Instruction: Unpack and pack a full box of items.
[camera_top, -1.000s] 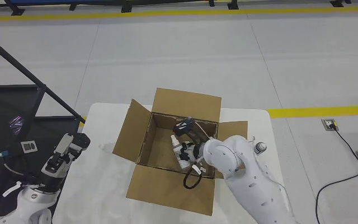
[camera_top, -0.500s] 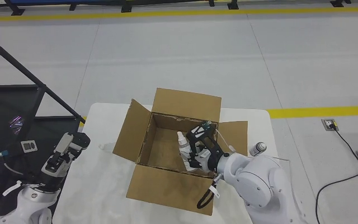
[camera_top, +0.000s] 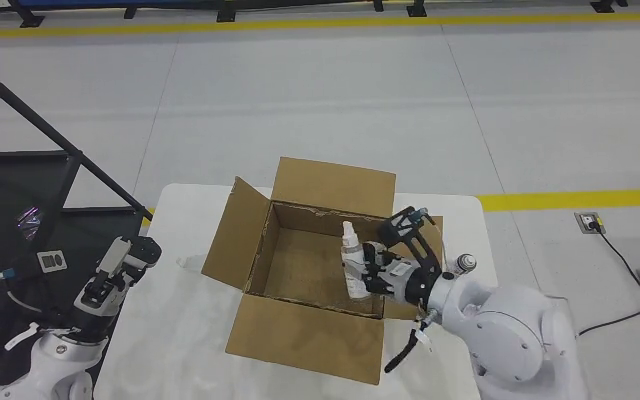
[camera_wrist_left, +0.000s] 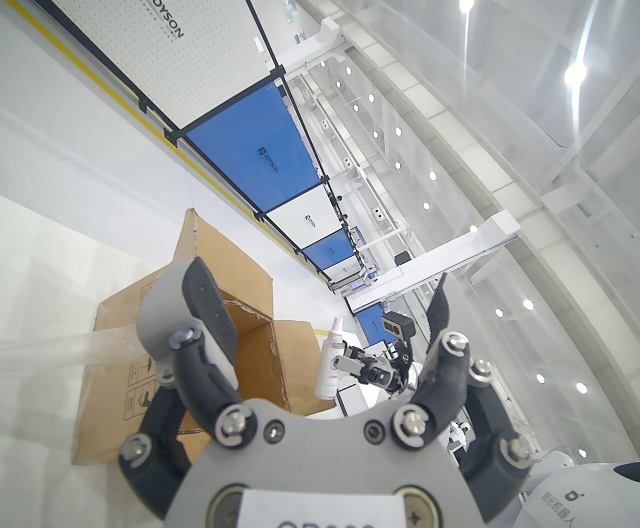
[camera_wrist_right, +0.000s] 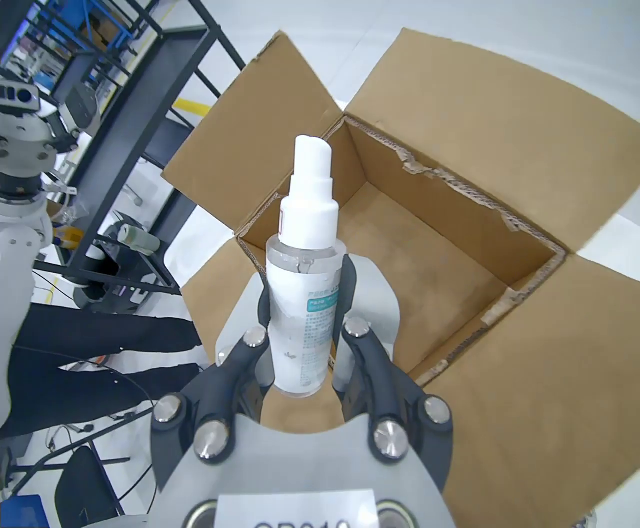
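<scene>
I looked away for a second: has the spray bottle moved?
Yes. Held in the right gripper, the bottle has shifted toward the right wall of the box in the top view, and looks lifted higher.

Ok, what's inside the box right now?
Only bare cardboard floor shows in the box. The bottle in the right fingers hangs above it and covers the part beneath.

White rounded arms (camera_top: 505, 335) end in the left end effector (camera_wrist_left: 320, 290) and right end effector (camera_wrist_right: 306, 290), each a grey plate with silver screws, black linkages and a white label.
</scene>
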